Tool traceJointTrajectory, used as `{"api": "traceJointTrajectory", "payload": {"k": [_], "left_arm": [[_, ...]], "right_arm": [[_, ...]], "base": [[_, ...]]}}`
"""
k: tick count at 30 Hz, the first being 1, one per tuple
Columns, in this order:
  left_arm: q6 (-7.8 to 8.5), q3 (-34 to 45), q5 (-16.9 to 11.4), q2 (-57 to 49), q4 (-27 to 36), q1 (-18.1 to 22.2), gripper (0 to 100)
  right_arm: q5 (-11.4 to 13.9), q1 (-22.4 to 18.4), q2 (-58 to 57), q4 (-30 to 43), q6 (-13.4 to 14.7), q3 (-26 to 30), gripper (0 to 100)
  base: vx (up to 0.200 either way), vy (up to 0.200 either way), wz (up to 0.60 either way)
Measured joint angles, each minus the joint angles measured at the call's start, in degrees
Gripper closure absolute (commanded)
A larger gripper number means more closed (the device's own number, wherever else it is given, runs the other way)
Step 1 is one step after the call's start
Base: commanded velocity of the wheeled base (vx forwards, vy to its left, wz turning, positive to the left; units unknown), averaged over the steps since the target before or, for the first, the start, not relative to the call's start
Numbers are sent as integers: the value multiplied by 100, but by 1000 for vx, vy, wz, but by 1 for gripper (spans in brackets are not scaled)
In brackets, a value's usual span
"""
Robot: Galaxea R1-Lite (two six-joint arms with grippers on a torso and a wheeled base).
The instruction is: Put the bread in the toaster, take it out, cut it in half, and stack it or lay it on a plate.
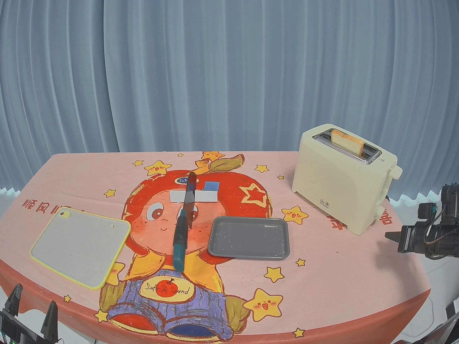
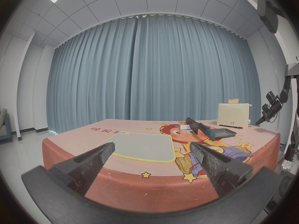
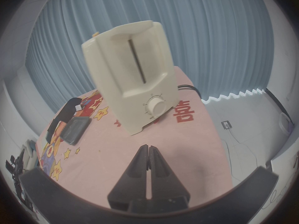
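The worktop (image 1: 334, 283), draped in a pink cartoon cloth, carries everything. A cream toaster (image 1: 342, 180) stands at its far right, dial end turned toward the right edge. A grey cutting board (image 1: 79, 247) with a yellow rim lies flat at the near left. A grey rectangular plate (image 1: 248, 237) sits at the centre. Just left of it is a knife (image 1: 184, 220), teal handle toward the near edge and blade propped over a white and blue block (image 1: 203, 196). The left gripper (image 2: 152, 147) hangs off the near left edge, spread wide and holding nothing. The right gripper (image 3: 148, 147) is by the right edge, near the toaster but apart from it, its fingers pressed together on nothing. The bread (image 1: 347, 142) stands upright in the toaster's slot, its top poking out.
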Motion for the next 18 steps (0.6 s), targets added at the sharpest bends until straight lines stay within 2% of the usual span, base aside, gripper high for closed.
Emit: {"api": "traceJointTrajectory", "payload": {"k": [13, 18], "left_arm": [[-2, 0, 0, 0, -2, 0, 0], [0, 0, 0, 0, -2, 0, 0]], "right_arm": [[-20, -276, 599, -13, 101, -356, 100], [-22, -286, 734, -13, 336, -466, 100]], "base": [[0, 0, 0], [0, 0, 0]]}}
